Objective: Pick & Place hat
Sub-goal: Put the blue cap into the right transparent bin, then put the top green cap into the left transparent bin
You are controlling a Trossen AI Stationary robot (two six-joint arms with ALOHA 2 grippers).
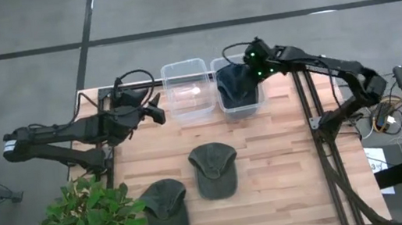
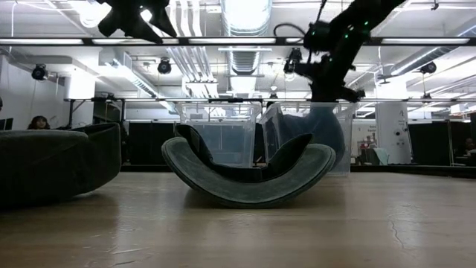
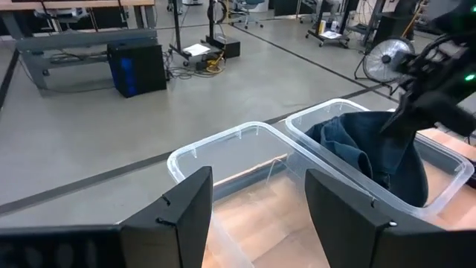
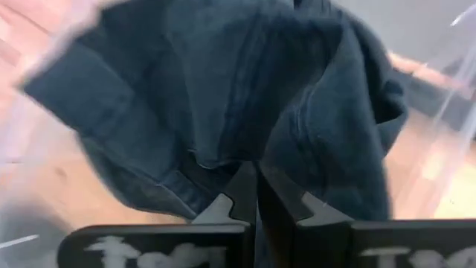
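I see the R gripper (image 4: 256,195) clenched just above a dark blue hat (image 1: 235,84), which sits inside the right-hand clear bin (image 1: 260,101) at the table's far edge. L gripper (image 3: 256,216) hangs w/ fingers spread beside the other bin (image 1: 187,91); two green hats (image 1: 214,170) lie on the table (image 1: 288,171).

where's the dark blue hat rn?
In the high view, the dark blue fabric hat sits inside the right-hand clear plastic bin at the table's far edge, beside the empty clear plastic bin, with the right pincer just above it.
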